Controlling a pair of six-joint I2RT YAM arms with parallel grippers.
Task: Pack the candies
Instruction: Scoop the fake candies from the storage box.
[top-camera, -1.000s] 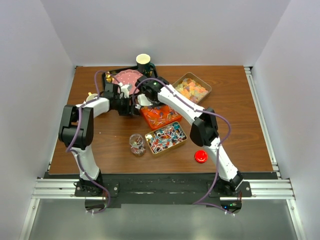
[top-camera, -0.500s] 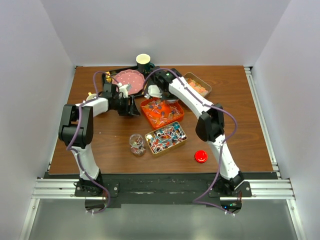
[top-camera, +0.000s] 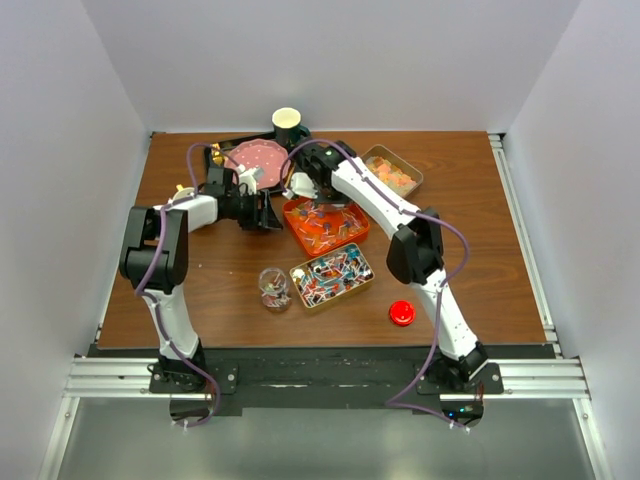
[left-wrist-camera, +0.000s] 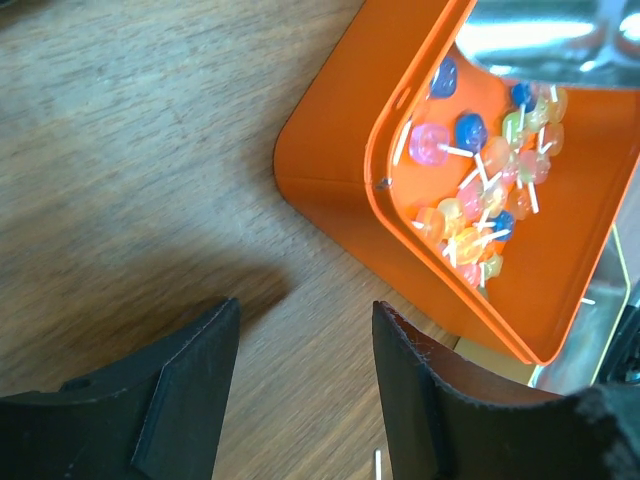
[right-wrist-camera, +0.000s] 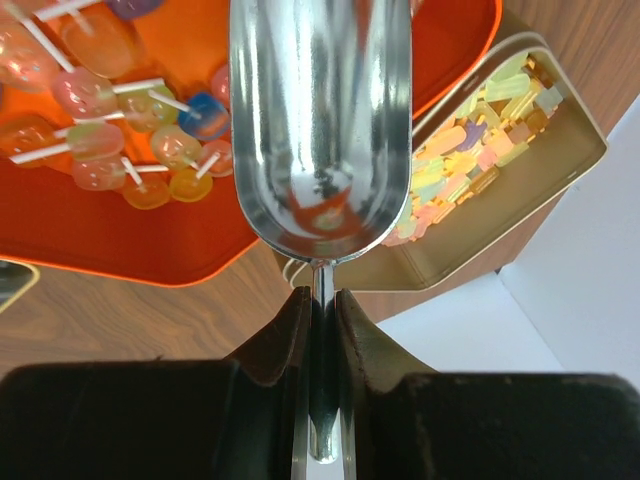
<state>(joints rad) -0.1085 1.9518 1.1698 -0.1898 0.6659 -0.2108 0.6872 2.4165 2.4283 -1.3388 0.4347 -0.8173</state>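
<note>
An orange tray (top-camera: 352, 243) at mid-table holds small coloured candies on white sticks (top-camera: 325, 222). A gold tin (top-camera: 300, 290) in front of it holds bright wrapped candies (top-camera: 332, 274). Another tin at the back right holds pale yellow-orange gummy pieces (top-camera: 392, 176). My right gripper (top-camera: 300, 184) is shut on the handle of a metal scoop (right-wrist-camera: 320, 120). The scoop is empty and hangs over the orange tray's edge (right-wrist-camera: 150, 250), next to the gummy tin (right-wrist-camera: 500, 230). My left gripper (top-camera: 264, 213) is open and empty, low over bare wood just left of the orange tray (left-wrist-camera: 330, 190).
A small clear jar (top-camera: 273, 288) with a few candies stands left of the front tin. A round red lid (top-camera: 402, 313) lies at the front right. A pink plate (top-camera: 257, 156) on a dark tray and a dark green mug stand at the back.
My right arm has moved a little to the right with the scoop, still over the orange tray's edge. The left arm has barely moved.
</note>
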